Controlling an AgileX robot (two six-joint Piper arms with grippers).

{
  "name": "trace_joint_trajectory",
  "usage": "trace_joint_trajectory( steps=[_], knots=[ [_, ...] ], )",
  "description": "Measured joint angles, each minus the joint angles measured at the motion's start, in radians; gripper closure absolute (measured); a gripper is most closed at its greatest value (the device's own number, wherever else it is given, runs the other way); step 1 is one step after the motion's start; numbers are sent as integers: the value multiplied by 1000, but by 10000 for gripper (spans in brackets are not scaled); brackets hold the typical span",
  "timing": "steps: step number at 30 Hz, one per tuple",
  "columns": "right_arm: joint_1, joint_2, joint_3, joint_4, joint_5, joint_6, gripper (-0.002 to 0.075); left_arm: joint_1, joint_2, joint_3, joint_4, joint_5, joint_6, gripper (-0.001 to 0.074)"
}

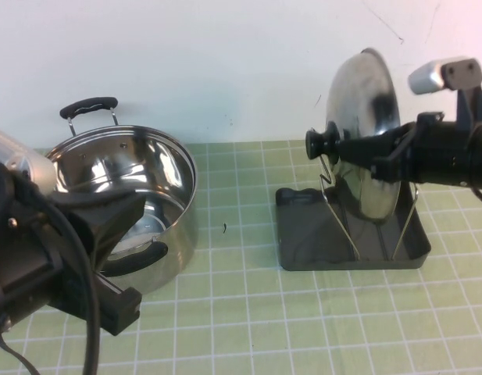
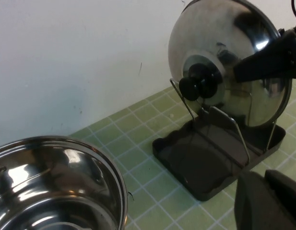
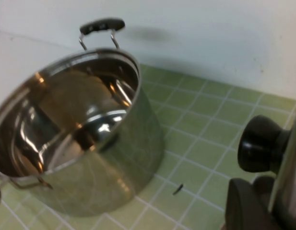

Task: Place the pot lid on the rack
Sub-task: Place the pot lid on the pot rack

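The pot lid (image 1: 365,101) stands on edge, upright, its black knob (image 1: 319,143) pointing left toward the pot. Its lower edge sits down between the wire loops (image 1: 344,223) of the dark grey rack (image 1: 311,234); I cannot tell whether it touches the tray. My right gripper (image 1: 362,150) reaches in from the right and is shut on the lid beside the knob. In the right wrist view one finger (image 3: 248,206) lies below the knob (image 3: 260,143). The left wrist view shows the lid (image 2: 219,33) over the rack (image 2: 195,163). My left gripper (image 1: 139,256) is shut and empty by the pot.
The deep steel pot (image 1: 178,156) with black handles stands at the left on the green grid mat, and shows in the right wrist view (image 3: 114,158). A small dark speck (image 1: 225,228) lies between pot and rack. A white wall runs behind.
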Motion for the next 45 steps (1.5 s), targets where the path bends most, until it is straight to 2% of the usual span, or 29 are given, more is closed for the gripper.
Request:
trace_joint_trajectory(
  steps=[6, 19, 20, 22, 28, 32, 37, 41, 43, 45],
  knots=[
    [0, 45, -2, -14, 0, -65, 615, 0, -2, 0, -18, 2, 0, 733],
    [2, 64, -13, -129, 2, -84, 604, 0, -2, 0, -31, 16, -11, 734],
    [2, 64, -13, -142, 2, -78, 586, 0, -2, 0, -31, 21, -11, 734],
    [2, 64, -13, -159, 2, -73, 503, 0, -2, 0, -31, 35, -11, 734],
    [2, 64, -13, -170, -28, -73, 162, 0, -2, 0, -39, 103, -12, 734],
    [2, 35, -13, -174, -51, -73, 89, 0, -2, 0, -43, 140, -12, 734],
    [-19, -59, -13, -174, -78, -76, 77, 0, -6, 0, -14, 147, -12, 735],
    [-57, -160, -13, -174, -115, -90, 90, 0, -29, 0, 112, 182, -12, 734],
    [-82, -222, -13, -182, -120, -96, 132, 0, -53, 0, 200, 235, -21, 735],
    [-107, -290, -13, -205, -124, -98, 222, 0, -87, 0, 307, 334, -70, 735]
  ],
)
